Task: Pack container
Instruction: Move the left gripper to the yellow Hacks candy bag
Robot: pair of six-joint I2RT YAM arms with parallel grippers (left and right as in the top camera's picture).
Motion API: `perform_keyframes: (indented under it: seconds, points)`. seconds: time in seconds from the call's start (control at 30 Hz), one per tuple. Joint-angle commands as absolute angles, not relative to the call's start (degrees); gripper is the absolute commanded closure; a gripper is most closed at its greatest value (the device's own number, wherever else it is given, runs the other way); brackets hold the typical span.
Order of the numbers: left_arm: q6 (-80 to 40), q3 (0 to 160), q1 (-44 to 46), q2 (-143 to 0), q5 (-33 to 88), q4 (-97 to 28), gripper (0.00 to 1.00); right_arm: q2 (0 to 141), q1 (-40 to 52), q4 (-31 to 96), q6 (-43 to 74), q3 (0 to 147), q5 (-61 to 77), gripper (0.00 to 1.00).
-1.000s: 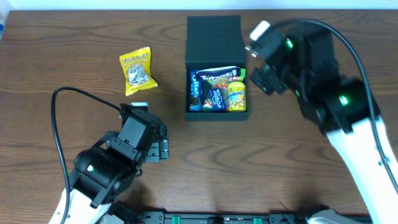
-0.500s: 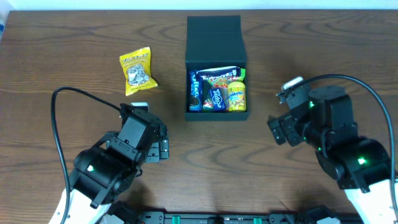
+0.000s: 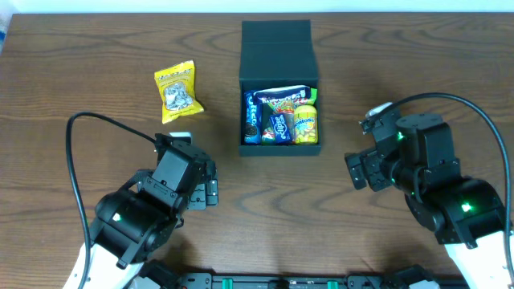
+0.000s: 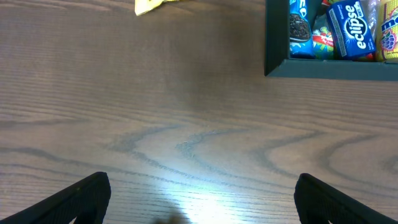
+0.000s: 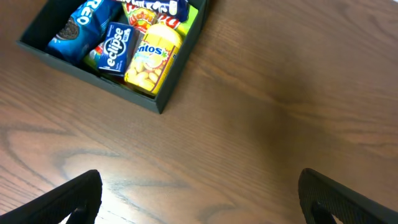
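Now the container (image 3: 276,50) is lying on the table (image 3: 88,48), its lid folded back and snack packs (image 3: 279,119) showing inside. The left gripper (image 3: 210,191) is hovering in front of the container and to its left, well apart from it, with jaws standing wide and holding nothing. The right gripper (image 3: 357,170) is hovering to the front right of the container, nearer, also spread wide and empty. A yellow packet (image 3: 177,92) is lying left of the container.

Overhead looks straight down on table (image 3: 96,48); both wrist views low, oblique, sharing container (image 3: 276,48).
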State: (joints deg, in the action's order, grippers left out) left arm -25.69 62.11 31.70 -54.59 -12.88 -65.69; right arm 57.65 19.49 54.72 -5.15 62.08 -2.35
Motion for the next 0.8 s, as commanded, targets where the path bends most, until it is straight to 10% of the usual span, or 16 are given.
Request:
perform_keyframes:
  seconds: [0.0, 0.77]
  points:
    - [-26.2, 62.0, 31.5, -54.5, -13.9, -65.8, 0.05, 57.4, 19.1, 55.2, -2.8, 62.1, -2.1, 0.01]
    - [-24.0, 87.2, 26.0, -70.0, -13.9, -74.9, 0.05, 57.4, 19.1, 59.8, -2.8, 62.1, -2.1, 0.01]
